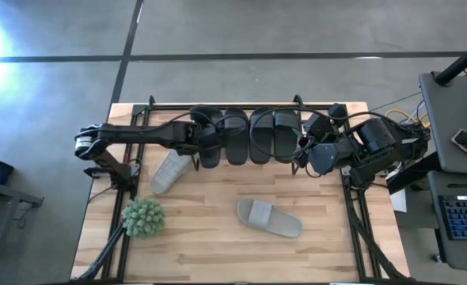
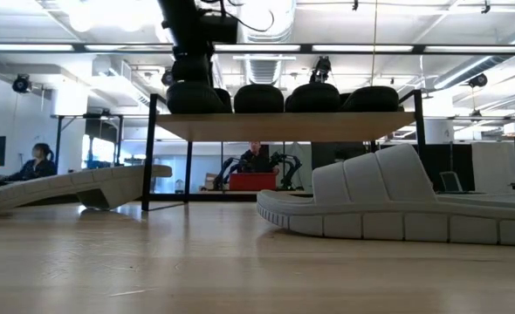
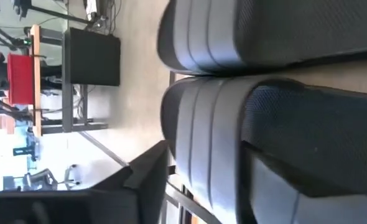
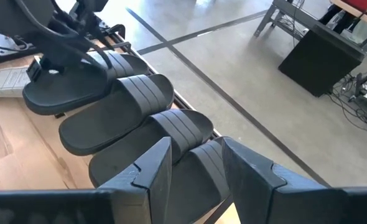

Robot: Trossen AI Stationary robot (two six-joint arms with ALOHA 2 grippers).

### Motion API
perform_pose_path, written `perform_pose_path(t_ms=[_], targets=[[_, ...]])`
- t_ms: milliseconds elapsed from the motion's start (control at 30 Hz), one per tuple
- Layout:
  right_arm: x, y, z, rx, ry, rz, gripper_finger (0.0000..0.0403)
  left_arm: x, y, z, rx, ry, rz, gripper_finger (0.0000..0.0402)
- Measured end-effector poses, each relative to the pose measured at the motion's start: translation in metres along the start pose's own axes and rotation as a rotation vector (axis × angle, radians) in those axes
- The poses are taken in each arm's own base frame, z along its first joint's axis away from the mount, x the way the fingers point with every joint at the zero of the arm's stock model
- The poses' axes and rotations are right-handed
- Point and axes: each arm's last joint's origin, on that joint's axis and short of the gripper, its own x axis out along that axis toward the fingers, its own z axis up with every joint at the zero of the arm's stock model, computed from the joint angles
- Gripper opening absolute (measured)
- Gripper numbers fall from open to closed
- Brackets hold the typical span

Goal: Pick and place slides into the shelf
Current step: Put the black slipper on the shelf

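Four black slides sit side by side on the shelf's wood top (image 2: 284, 126), straps up, at the table's far edge. My left gripper (image 1: 204, 136) is over the leftmost black slide (image 1: 210, 160), opening. My right gripper (image 4: 196, 155) hangs open just above the rightmost black slide (image 1: 287, 134), touching nothing. One grey slide (image 1: 170, 170) lies tilted by the shelf's left leg, its far end raised. The other grey slide (image 1: 269, 218) lies flat on its sole at mid-table. My left gripper comes down from above on the leftmost black slide (image 2: 192, 96), which rests on the shelf top. In the left wrist view one finger (image 3: 143, 186) lies against the slide's edge (image 3: 171, 143); the other finger shows at the strap's other edge.
A small green spiky plant (image 1: 142, 215) stands near the table's left front. The black frame (image 1: 360, 214) runs along the table's sides. Bare wood shows between the grey slides and along the near edge. People sit in the room beyond.
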Motion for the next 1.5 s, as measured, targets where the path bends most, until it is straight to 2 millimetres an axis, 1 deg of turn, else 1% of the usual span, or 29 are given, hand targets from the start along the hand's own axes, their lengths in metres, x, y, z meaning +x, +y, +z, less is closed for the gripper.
perform_pose_path(t_ms=[100,167,233,367,467,533,600,667,733,767,900,933,967,1067,1233,1333,1433,1500], targets=[[0.000,0.000,0.000,0.000,0.000,0.000,0.0134,-0.006,0.004,0.000,-0.012,-0.018,0.000,0.0212],[0.000,0.000,0.000,0.000,0.000,0.000,0.0134,-0.011,0.007,-0.001,-0.023,-0.035,-0.011,0.0226],[0.000,0.000,0.000,0.000,0.000,-0.001,0.0134,-0.016,0.010,-0.003,-0.032,-0.052,-0.044,0.0233],[0.000,0.000,0.000,0.000,-0.001,-0.001,0.0134,-0.025,0.014,-0.007,-0.095,-0.078,-0.118,0.0235],[0.000,0.000,0.000,-0.001,0.000,-0.001,0.0134,-0.039,0.016,-0.014,-0.189,-0.090,-0.247,0.0235],[0.000,0.000,0.000,-0.002,0.000,-0.001,0.0134,-0.052,0.019,-0.017,-0.290,-0.112,-0.405,0.0234],[0.000,0.000,0.000,-0.002,0.000,-0.001,0.0134,-0.064,0.018,-0.021,-0.377,-0.123,-0.586,0.0227],[0.000,0.000,0.000,-0.002,0.000,-0.002,0.0134,-0.075,0.017,-0.024,-0.451,-0.134,-0.734,0.0208],[0.000,0.000,0.000,-0.004,0.000,-0.003,0.0134,-0.082,0.013,-0.027,-0.490,-0.123,-0.817,0.0175],[0.001,0.000,0.000,-0.006,0.000,-0.004,0.0134,-0.085,0.010,-0.028,-0.492,-0.116,-0.830,0.0154],[0.001,0.001,-0.001,-0.018,0.001,-0.004,0.0134,-0.088,-0.006,-0.027,-0.449,-0.072,-0.853,0.0049],[0.001,0.001,-0.001,-0.023,0.001,-0.005,0.0134,-0.087,-0.010,-0.025,-0.440,-0.073,-0.850,0.0026],[0.001,0.001,-0.001,-0.024,0.001,-0.005,0.0134,-0.087,-0.015,-0.022,-0.429,-0.073,-0.845,0.0014],[0.001,0.001,-0.001,-0.025,0.002,-0.006,0.0134,-0.080,-0.031,-0.014,-0.387,-0.067,-0.823,0.0015],[0.002,0.001,-0.002,-0.028,0.003,-0.007,0.0134,-0.062,-0.057,-0.003,-0.325,-0.010,-0.785,0.0013],[0.002,0.002,-0.002,-0.030,0.005,-0.008,0.0134,-0.053,-0.063,0.000,-0.295,0.001,-0.693,0.0006],[0.003,0.003,-0.003,-0.034,0.014,-0.001,0.0134,-0.050,-0.062,0.001,-0.295,-0.008,-0.590,0.0001],[0.003,0.004,-0.004,-0.037,0.025,0.008,0.0134,-0.049,-0.062,0.001,-0.298,-0.010,-0.578,0.0000]])
